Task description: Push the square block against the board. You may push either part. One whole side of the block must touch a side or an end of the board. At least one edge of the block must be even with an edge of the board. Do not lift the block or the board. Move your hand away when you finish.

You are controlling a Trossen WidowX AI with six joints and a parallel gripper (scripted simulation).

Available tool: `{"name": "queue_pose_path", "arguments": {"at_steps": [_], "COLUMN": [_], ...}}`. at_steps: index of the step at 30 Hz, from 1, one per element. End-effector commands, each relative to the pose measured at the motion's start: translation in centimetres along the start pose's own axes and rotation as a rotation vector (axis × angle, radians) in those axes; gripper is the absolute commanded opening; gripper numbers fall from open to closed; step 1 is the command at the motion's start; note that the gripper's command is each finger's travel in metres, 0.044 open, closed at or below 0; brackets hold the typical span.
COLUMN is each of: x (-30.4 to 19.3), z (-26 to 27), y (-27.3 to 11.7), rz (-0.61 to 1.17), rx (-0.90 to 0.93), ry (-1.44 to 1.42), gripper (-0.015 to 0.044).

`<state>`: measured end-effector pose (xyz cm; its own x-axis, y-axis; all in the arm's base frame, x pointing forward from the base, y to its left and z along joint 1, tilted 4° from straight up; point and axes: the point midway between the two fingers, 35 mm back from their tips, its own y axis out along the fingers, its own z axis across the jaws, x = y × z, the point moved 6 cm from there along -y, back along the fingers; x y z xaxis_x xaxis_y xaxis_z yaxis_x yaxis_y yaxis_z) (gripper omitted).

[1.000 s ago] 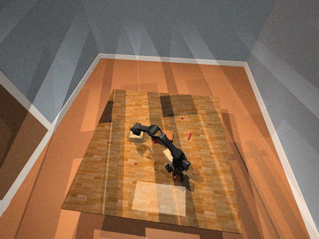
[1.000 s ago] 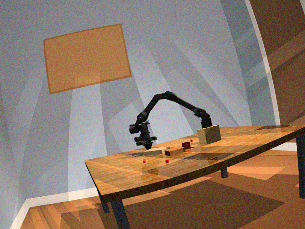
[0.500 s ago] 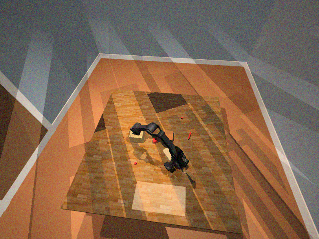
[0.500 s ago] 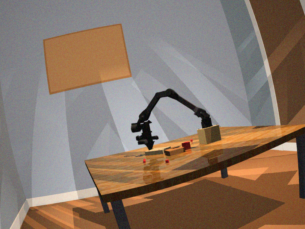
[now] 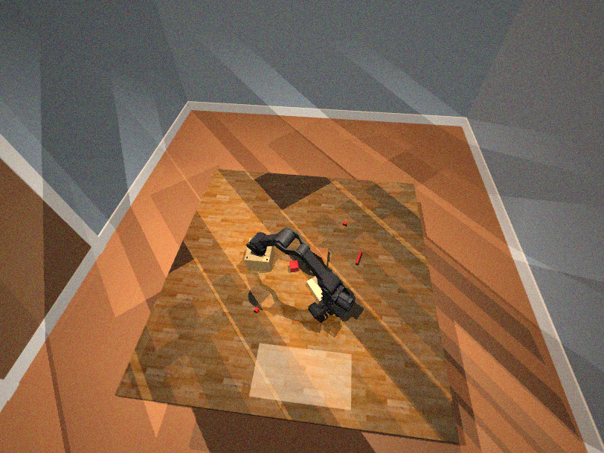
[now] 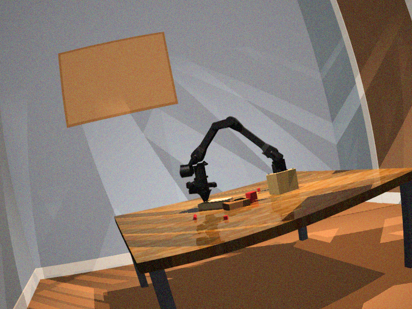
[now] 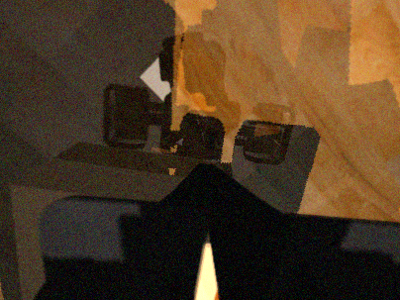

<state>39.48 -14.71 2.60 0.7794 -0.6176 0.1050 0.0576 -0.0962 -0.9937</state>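
Note:
A cream flat piece (image 5: 315, 288) (image 6: 210, 206) (image 7: 25, 227), which looks like the square block, lies flat near mid-table, partly under the arm in the top view. A brown flat piece (image 5: 323, 253) (image 6: 236, 204), which looks like the board, lies flat closer to the arm's base. The arm covers the space between them in the top view, so I cannot tell whether they touch. My gripper (image 6: 205, 200) (image 7: 205, 171) is shut and empty. It points down, low at the block's far side from the board; contact is unclear. In the top view its fingertips are hidden.
A red cube (image 5: 293, 265) (image 6: 251, 196) sits between the arm's base block (image 5: 259, 262) (image 6: 283, 182) and the board. A red bar (image 5: 358, 257) and two small red pieces (image 5: 344, 223) (image 5: 256, 310) lie farther out. A pale rectangle (image 5: 302, 375) shows on the table.

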Motion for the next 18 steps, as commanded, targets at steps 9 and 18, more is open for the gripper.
{"name": "queue_pose_path", "arguments": {"at_steps": [9,18], "x": [-2.5,-3.9], "z": [0.2,0.4], "y": [0.5,0.5], "rz": [0.028,0.03], "rx": [-0.006,-0.006], "ry": [-0.006,-0.006], "gripper": [0.0,0.0]}}
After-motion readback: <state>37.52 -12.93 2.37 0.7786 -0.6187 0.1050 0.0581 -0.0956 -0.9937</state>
